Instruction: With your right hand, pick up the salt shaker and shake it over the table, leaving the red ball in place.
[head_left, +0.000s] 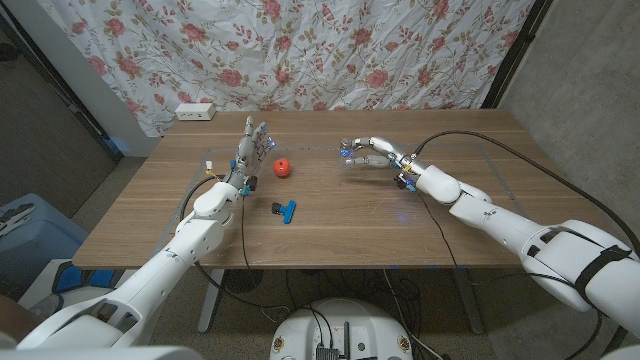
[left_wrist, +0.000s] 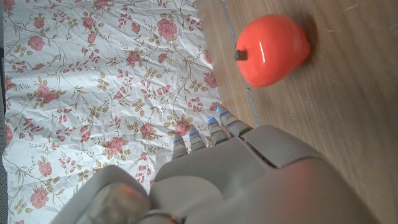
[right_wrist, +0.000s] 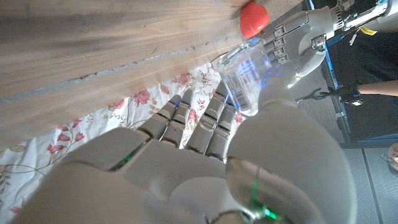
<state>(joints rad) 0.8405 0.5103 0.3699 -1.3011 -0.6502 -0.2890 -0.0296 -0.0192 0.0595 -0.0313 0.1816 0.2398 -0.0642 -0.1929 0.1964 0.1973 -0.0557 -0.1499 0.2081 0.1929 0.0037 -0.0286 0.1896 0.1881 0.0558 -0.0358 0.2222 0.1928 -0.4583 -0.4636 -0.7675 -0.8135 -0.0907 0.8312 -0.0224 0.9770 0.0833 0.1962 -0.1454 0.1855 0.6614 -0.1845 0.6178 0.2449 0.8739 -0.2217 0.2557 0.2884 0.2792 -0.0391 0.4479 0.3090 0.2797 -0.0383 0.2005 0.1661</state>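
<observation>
1. Right hand (head_left: 368, 152) clamped on the shaker (head_left: 348, 155), at about 1 o'clock on the desk (head_left: 330, 235). In the right wrist view the fingers (right_wrist: 186, 121) wrap the clear shaker (right_wrist: 245, 78); label visible.
2. Shaker looks lifted off the desk, though the head view is too small to be sure.
3. Ball (head_left: 283, 167) sits on the desk near 12 o'clock, between the two hands, apart from both.
4. Left hand (head_left: 252, 145) is at about 11 o'clock, just beside the ball, fingers apart, holding nothing. In the left wrist view the ball (left_wrist: 272, 50) lies past its fingertips (left_wrist: 214, 127), no contact.
5. Blue clip (head_left: 285, 210) near desk centre.
6. White power strip (head_left: 195, 112) at the far edge, about 10 o'clock, against the floral curtain (head_left: 330, 50).
</observation>
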